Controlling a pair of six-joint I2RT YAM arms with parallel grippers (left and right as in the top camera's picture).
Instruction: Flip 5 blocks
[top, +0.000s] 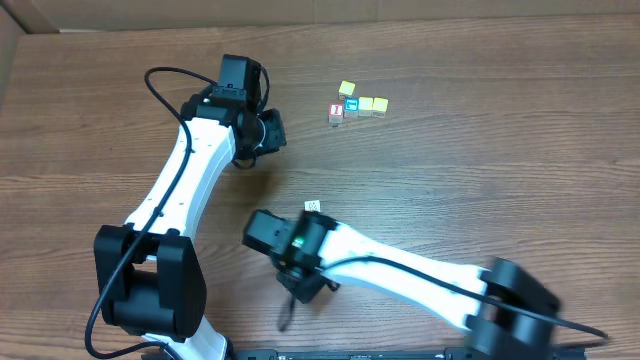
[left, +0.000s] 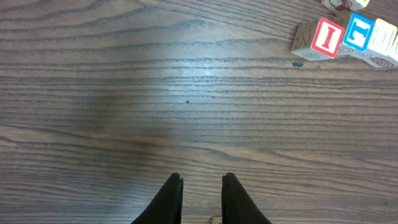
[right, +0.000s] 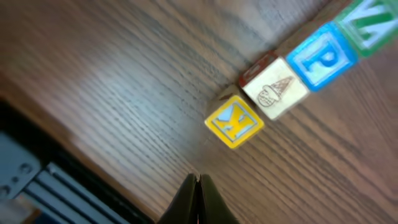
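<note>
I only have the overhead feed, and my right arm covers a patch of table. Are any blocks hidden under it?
Observer: Yes. The right wrist camera shows a yellow K block just ahead of the right gripper.
Operator: Is it alone?
Observer: No. A line runs off beside it: a whitish ice-cream block, a blue P block, then a green block.
Operator: Is that gripper holding anything?
Observer: No, its fingers are shut together with nothing between them.
</note>
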